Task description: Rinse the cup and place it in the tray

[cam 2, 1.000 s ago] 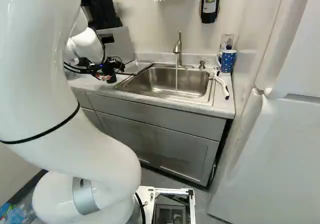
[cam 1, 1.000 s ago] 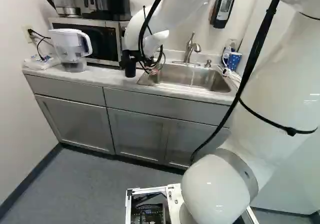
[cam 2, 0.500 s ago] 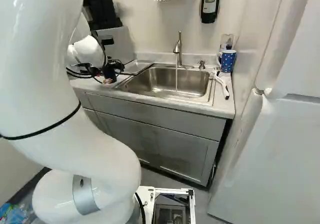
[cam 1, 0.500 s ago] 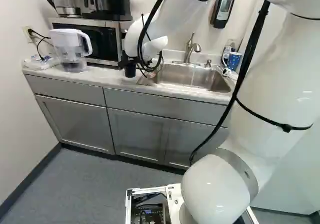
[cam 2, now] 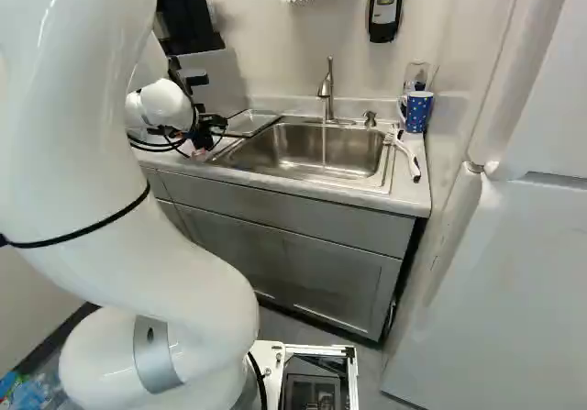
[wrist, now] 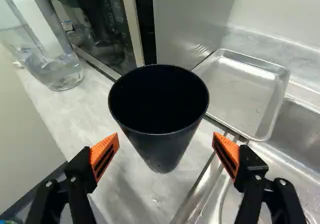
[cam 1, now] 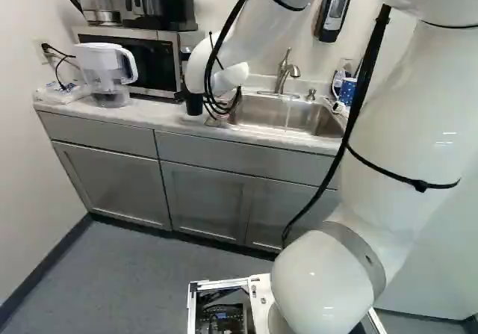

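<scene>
Currently, a plain black cup (wrist: 162, 151) stands upright on the pale countertop surface (cam 1: 149, 113), just left of the sink (cam 2: 303, 149), its round mouth facing up. Low over it, I see the white arm's gripper (cam 2: 204, 135). Its jaws are open, one orange pad on each side of the cup, neither touching it. Beyond the cup, toward the back edge of the surface, lies a shallow metal tray (wrist: 245, 88), between the microwave (cam 1: 142, 61) and the sink. A thin stream of water runs from the faucet (cam 2: 326, 89). At the back right corner sits a blue mug with white dots (cam 2: 417, 112); near the left end, a clear pitcher (cam 1: 104, 69) with a white handle.
</scene>
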### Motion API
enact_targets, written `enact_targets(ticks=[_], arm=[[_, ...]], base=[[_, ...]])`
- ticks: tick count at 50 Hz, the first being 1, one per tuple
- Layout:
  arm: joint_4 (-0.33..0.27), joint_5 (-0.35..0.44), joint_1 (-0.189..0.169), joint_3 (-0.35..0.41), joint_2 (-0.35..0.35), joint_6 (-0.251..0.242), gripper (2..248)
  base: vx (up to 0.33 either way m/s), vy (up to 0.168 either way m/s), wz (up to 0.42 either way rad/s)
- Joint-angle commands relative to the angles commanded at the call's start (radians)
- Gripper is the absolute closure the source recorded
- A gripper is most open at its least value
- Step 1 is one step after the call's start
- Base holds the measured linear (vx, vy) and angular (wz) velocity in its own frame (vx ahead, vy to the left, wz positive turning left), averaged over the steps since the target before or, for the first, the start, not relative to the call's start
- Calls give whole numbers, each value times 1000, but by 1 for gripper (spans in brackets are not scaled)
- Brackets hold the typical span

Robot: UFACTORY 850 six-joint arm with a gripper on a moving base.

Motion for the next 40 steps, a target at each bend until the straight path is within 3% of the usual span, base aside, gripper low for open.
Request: enact_targets(ticks=[40], arm=[[0,239,11,58,-32,0,3]], base=[[0,0,0]])
